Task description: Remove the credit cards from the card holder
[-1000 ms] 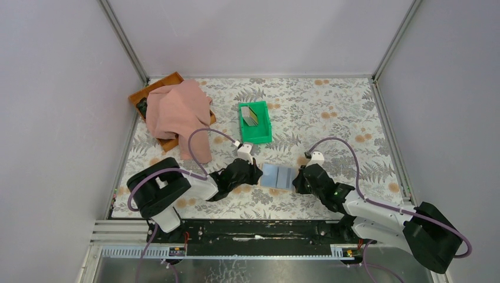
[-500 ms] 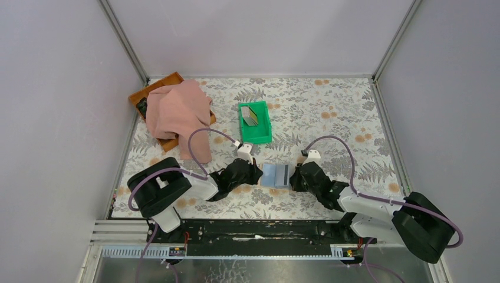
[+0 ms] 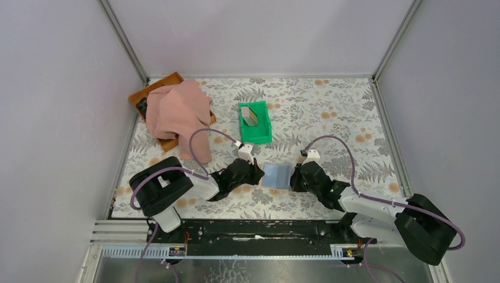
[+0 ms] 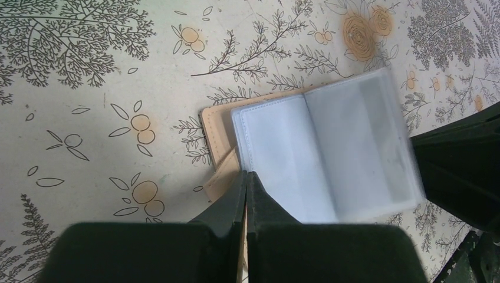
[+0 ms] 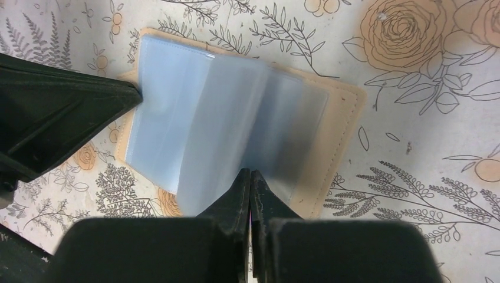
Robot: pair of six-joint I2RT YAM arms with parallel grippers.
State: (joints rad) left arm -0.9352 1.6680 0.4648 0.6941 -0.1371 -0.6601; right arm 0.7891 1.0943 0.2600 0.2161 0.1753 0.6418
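Now the open card holder (image 3: pixel 277 175) lies widthwise near the desk's (image 3: pixel 330 106) near edge, between the left claw (image 3: pixel 257 173) and right claw (image 3: pixel 295 177), both shut with their tips against it.

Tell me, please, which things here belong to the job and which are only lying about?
For the job: card holder, open; credit cards in the green bin; left gripper and right gripper, both shut.
Lying about: pink cloth; wooden tray under it.
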